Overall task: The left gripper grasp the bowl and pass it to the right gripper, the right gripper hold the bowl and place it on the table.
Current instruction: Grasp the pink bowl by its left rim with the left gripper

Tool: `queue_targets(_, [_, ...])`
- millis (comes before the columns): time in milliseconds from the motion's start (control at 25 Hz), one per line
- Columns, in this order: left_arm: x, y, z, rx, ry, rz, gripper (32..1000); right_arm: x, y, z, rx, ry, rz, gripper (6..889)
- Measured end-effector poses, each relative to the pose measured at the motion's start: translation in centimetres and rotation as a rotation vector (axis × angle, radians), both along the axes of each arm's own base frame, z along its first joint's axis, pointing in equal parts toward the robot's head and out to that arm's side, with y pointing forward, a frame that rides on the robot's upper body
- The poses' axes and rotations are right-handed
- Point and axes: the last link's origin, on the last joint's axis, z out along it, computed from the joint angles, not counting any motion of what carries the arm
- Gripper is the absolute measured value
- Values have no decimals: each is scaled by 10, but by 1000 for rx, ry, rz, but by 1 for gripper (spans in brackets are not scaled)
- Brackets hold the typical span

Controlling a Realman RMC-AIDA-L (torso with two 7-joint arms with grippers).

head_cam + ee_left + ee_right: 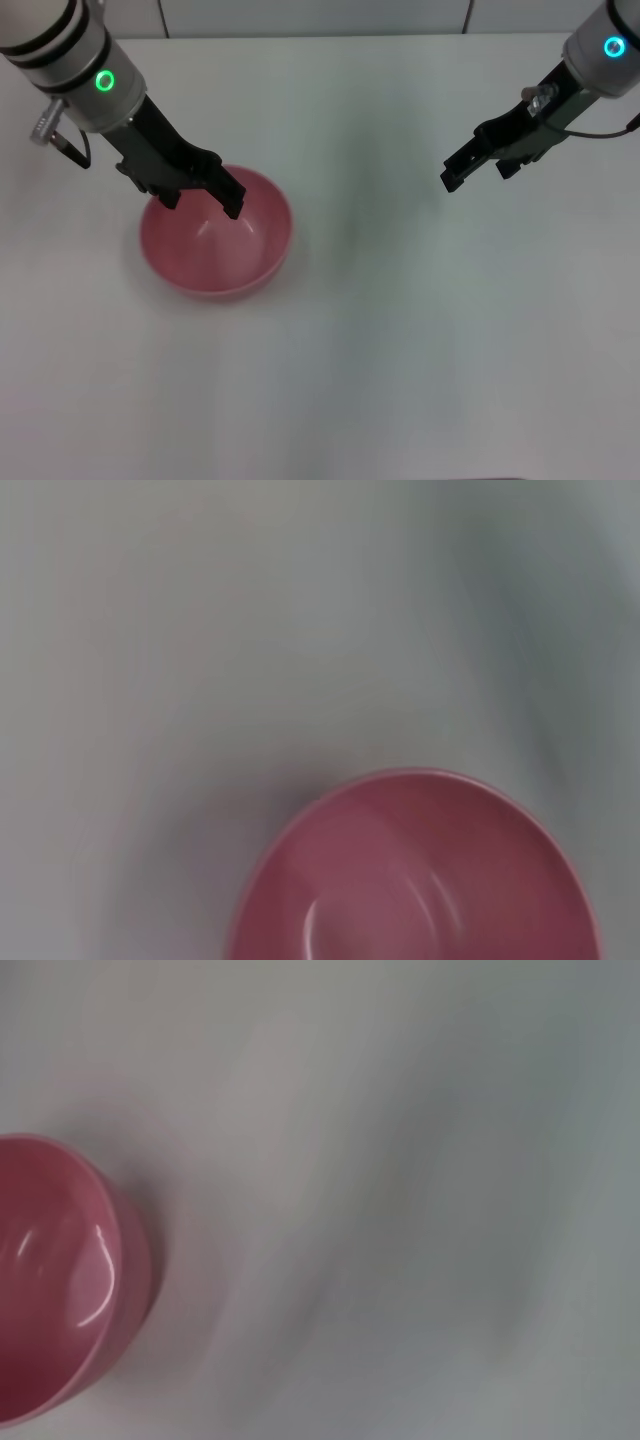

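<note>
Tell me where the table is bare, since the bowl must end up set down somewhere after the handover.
The table is bare in front of the bowl, and across the middle between it and the right gripper, which hangs over its own side. Crowding is only at the bowl itself, where the left gripper hangs over the rim.

This looks like a robotics lab or test bench rather than a home or kitchen. A large plain white table (pixel 400 350) fills nearly the whole head view, matte and unmarked, with no cloth, cutlery or household clutter on it. At 12 o'clock, along the far edge, runs a strip of pale grey wall panels (pixel 320 15) with thin dark seams. The only item fully in view on the surface is a single pink bowl (pixel 215 260) at about 9 o'clock, laid out like a test prop. Light is even and flat.
</note>
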Motion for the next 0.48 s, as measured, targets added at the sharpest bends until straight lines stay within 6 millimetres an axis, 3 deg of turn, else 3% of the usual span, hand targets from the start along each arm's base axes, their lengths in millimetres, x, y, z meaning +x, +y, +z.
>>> queue_targets(480, [-15,10,13,57,103,-32,887,1,0,0,-2,-2,7,879])
